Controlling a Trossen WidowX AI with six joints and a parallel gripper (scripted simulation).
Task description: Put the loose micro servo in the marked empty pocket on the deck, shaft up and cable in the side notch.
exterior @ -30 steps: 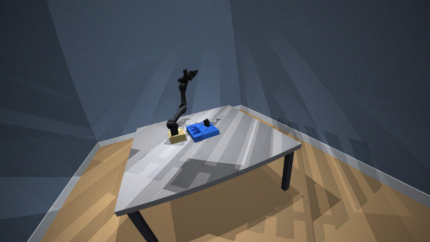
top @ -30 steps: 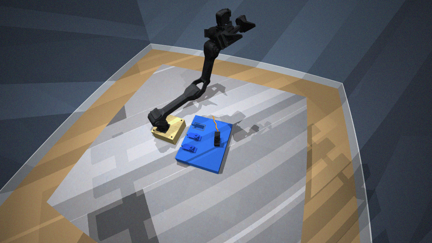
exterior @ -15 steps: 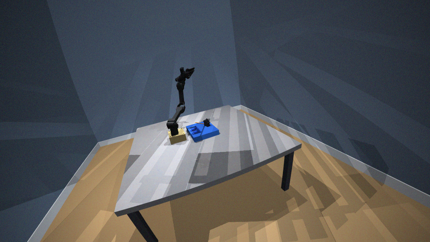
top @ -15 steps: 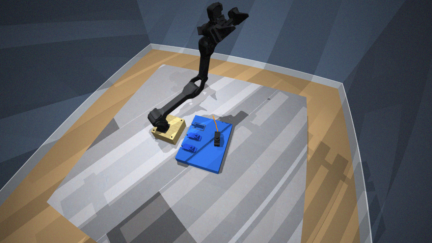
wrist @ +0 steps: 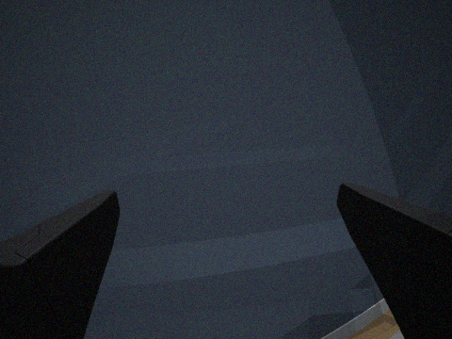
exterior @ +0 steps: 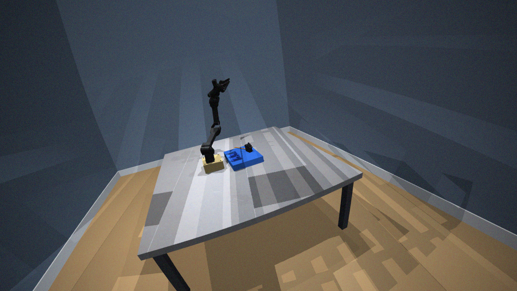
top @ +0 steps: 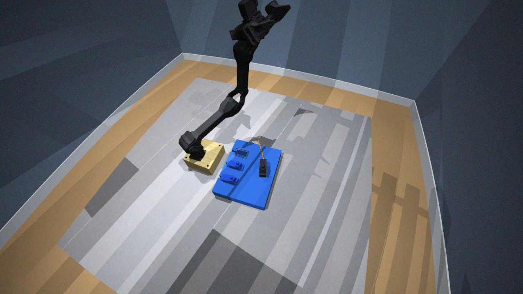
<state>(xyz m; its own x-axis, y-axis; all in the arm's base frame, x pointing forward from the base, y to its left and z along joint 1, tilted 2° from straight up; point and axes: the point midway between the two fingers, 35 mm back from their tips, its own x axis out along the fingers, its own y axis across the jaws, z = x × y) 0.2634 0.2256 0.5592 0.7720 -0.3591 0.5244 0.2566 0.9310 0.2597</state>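
The loose black micro servo [top: 262,168] [exterior: 248,146] stands on the right half of the blue deck [top: 252,188] [exterior: 249,161], its orange cable [top: 260,148] running toward the deck's far edge. The marked empty pocket [top: 241,152] is an outlined slot at the deck's far left. Two blue servos [top: 235,165] [top: 228,179] sit in the pockets nearer the camera. My gripper [top: 264,6] [exterior: 221,82] [wrist: 233,198] is open and empty, raised high above the table and pointing up and away. The wrist view shows only the wall and a strip of floor between the fingers.
The arm's tan base block [top: 210,157] [exterior: 213,165] stands just left of the deck. The grey striped table [top: 146,226] [exterior: 223,202] stands on a wooden floor with dark walls around.
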